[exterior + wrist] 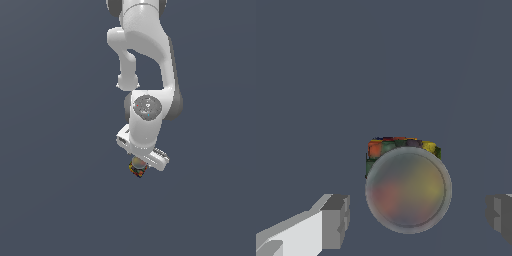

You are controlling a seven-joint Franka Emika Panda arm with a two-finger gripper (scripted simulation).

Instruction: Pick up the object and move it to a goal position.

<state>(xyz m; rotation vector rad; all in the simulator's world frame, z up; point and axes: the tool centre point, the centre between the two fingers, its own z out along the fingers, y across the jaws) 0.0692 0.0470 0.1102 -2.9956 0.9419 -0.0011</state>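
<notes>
The object [406, 175] is a small chunky item with a mottled red, yellow, green and dark body and a round greyish-tan top. In the wrist view it sits between my two fingers, with a gap on each side. My gripper [418, 217] is open around it, not touching. One grey fingertip [336, 220] and the other fingertip [500, 216] stand on opposite sides. In the exterior view the object [137, 168] shows just under the white hand, and the gripper [140, 165] is mostly hidden by the hand.
A plain dark grey-blue surface [55, 200] fills both views. The white arm [145, 55] reaches down from the top of the exterior view.
</notes>
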